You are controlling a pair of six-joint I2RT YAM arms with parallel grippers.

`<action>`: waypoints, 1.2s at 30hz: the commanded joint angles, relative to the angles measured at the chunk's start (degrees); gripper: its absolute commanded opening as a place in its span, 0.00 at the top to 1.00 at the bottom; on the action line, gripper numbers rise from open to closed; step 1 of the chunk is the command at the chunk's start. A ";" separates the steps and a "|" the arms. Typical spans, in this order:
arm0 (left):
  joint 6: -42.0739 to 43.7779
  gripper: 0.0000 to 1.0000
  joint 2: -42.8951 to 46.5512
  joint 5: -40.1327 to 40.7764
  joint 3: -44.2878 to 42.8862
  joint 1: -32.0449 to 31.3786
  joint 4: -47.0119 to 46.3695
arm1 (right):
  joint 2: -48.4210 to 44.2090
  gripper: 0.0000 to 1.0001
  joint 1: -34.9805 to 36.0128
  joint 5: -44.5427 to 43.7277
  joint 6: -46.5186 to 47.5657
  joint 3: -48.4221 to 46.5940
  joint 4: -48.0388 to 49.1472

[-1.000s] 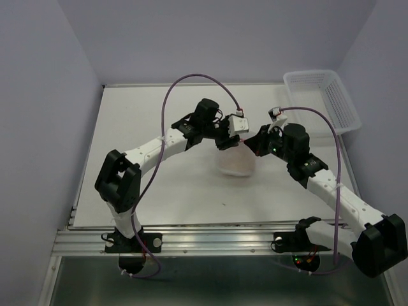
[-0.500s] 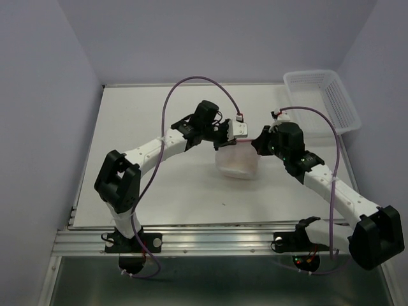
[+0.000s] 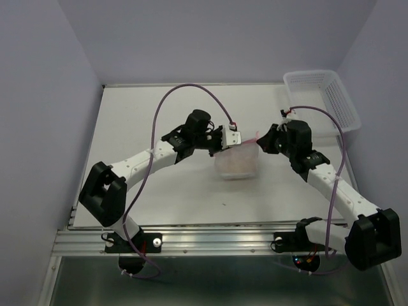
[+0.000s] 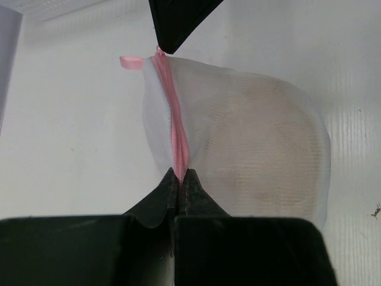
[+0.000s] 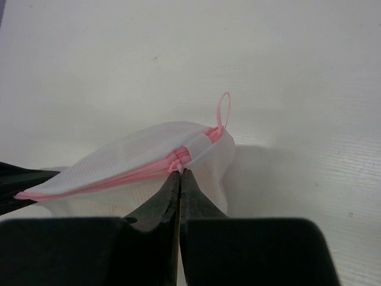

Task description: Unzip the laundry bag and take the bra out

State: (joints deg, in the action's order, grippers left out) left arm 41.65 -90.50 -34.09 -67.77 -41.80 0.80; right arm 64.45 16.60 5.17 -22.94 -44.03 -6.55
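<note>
The laundry bag (image 3: 237, 162), white mesh with a pink zipper, sits mid-table, held between both grippers. My left gripper (image 3: 223, 148) is shut on the bag's pink zipper edge (image 4: 180, 173). My right gripper (image 3: 258, 143) is shut on the small zipper pull (image 5: 178, 171) at the other end, next to a pink loop (image 5: 223, 110). In the left wrist view the zipper line (image 4: 175, 125) runs closed from my jaws to the right gripper's fingers (image 4: 178, 24). The beige bra (image 4: 268, 155) shows faintly through the mesh, inside the bag.
A white plastic lattice basket (image 3: 322, 99) stands at the back right corner of the table (image 3: 146, 191). Purple cables arc above both arms. Walls close in the left, back and right sides.
Both arms have drawn apart, the left one leftward and the right one rightward. The bag hangs between them and looks about the same size and shape as before.
</note>
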 commanded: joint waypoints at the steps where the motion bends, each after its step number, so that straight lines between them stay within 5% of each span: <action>1: 0.71 1.00 8.67 -1.51 3.43 0.58 -3.87 | 3.05 0.99 -4.91 -8.61 6.32 1.84 1.70; 8: -0.87 1.00 7.18 10.33 1.16 0.58 -10.29 | 2.61 0.99 -4.91 17.03 13.26 -1.22 18.92; 16: -1.73 0.98 6.48 13.08 1.93 0.67 -10.73 | 4.02 0.98 -4.91 14.08 15.91 1.64 21.83; 18: -4.63 0.86 6.13 13.25 3.86 0.67 -11.60 | 3.58 0.96 -3.34 12.95 14.60 4.38 23.50; 19: -7.43 0.67 5.78 13.08 4.57 0.58 -11.87 | 3.50 0.96 -2.37 11.98 13.89 6.92 23.51; 25: -19.92 0.23 6.82 11.85 12.38 0.32 -16.43 | 1.83 0.94 8.17 1.53 10.74 13.00 18.42; 30: -33.53 0.01 17.88 12.20 23.53 0.23 -24.60 | -5.80 0.83 12.93 0.45 7.82 15.03 9.30; 34: -40.48 0.01 29.21 14.91 28.30 0.23 -25.76 | -13.19 0.39 12.93 3.52 6.34 13.10 2.17; 36: -44.78 0.01 32.04 17.46 30.31 0.32 -25.85 | -14.52 0.26 12.93 6.24 6.33 12.22 0.40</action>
State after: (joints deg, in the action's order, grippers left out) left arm 7.66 -64.66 -20.29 -39.38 -41.52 -18.02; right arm 52.75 29.43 8.40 -15.38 -28.82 -0.45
